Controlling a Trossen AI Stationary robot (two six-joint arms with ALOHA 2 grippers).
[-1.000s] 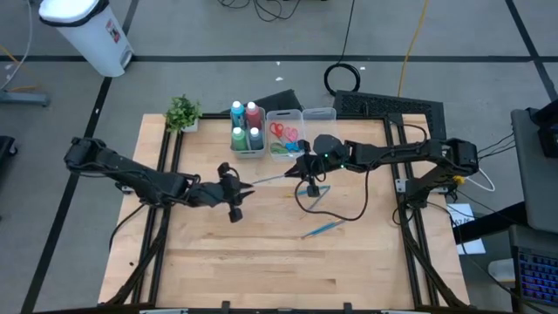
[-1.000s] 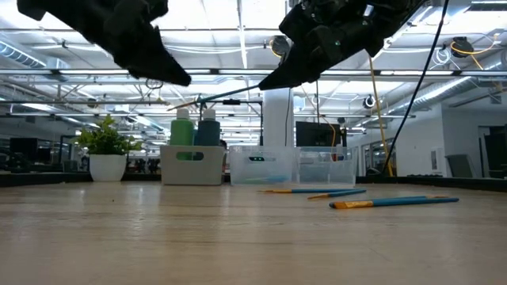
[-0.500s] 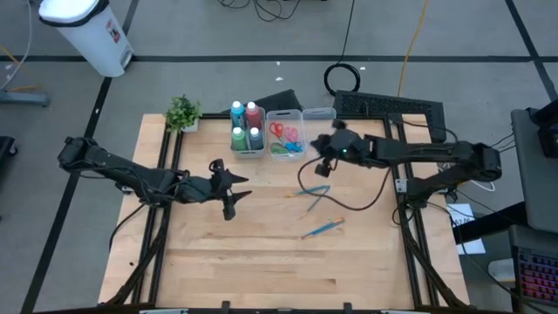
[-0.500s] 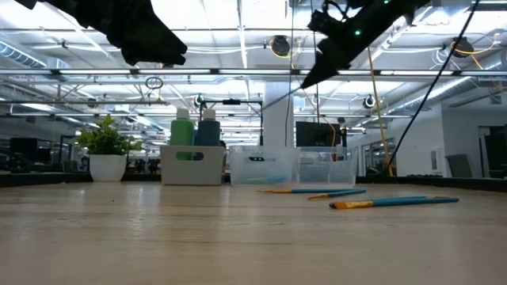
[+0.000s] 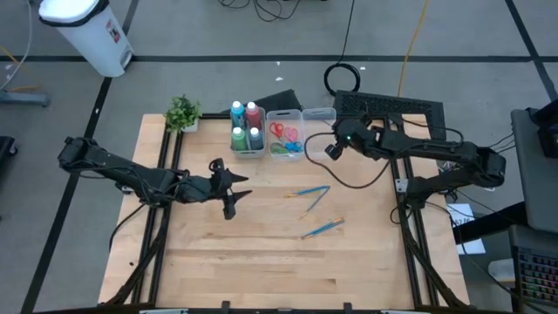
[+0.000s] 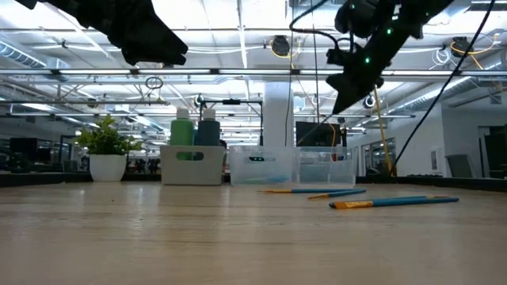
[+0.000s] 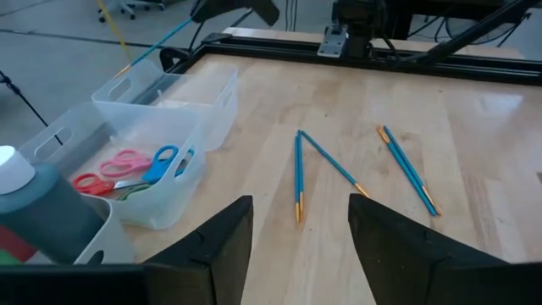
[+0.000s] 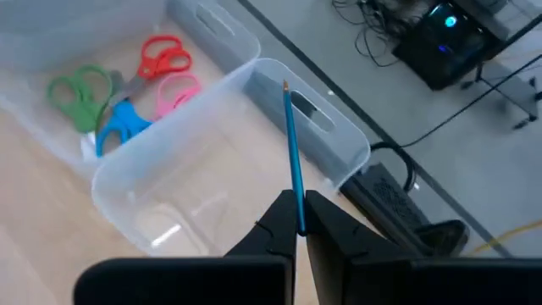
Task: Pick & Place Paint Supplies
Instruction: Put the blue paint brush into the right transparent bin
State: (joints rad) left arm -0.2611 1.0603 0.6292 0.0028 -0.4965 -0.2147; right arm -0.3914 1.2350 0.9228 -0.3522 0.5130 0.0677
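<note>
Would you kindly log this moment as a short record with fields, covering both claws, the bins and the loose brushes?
right claw: shut on a blue brush, held over the empty bin
left claw: open, holding nothing, above the table
bottle bin: four paint bottles standing inside
middle bin: scissors with red, pink, green and blue handles
loose brushes: five on the table, three meeting at their handle ends, two side by side
plant: at the table's far left corner

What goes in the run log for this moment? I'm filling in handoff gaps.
right gripper: shut on brush, above empty bin | left gripper: open, empty, mid-table | brushes on table: five
</note>
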